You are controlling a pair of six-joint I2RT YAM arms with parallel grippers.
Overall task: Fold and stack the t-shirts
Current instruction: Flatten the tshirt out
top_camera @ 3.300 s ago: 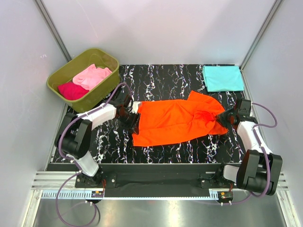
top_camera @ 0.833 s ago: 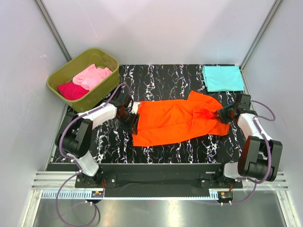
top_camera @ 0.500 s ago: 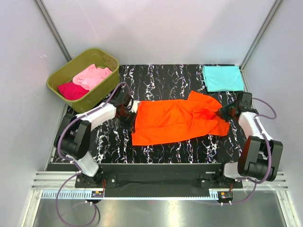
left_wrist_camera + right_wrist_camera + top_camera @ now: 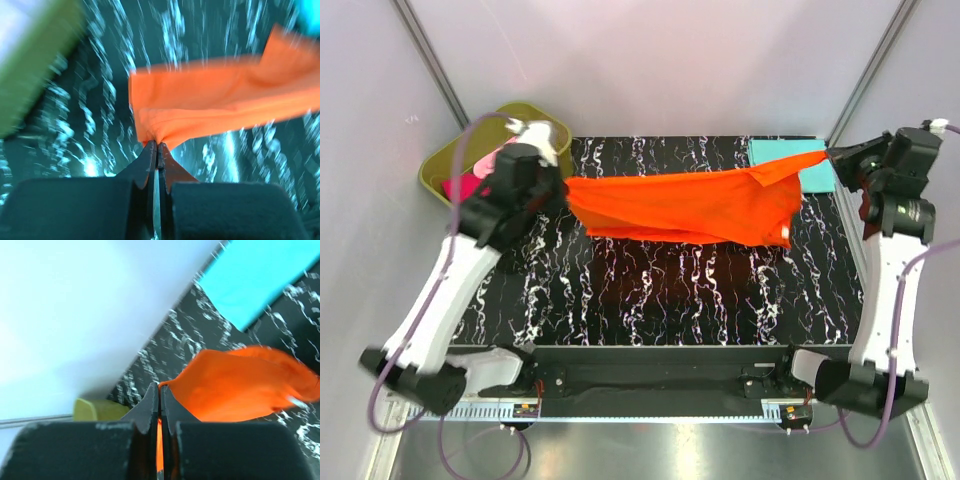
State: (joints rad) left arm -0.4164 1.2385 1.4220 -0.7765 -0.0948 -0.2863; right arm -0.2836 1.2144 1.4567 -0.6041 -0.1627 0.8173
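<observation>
The orange t-shirt [image 4: 685, 207] hangs stretched in the air above the black marbled tabletop [image 4: 670, 290]. Its long axis runs left to right between my two hands. My left hand [image 4: 563, 190] is clamped tight on the shirt's left end, just beside the olive tub [image 4: 470, 140]. My right hand [image 4: 830, 152] pinches the right corner (a narrow point of cloth), over the folded teal t-shirt [image 4: 815, 178] at the tabletop's far right corner. The shirt's lower edge sags between the grips.
</observation>
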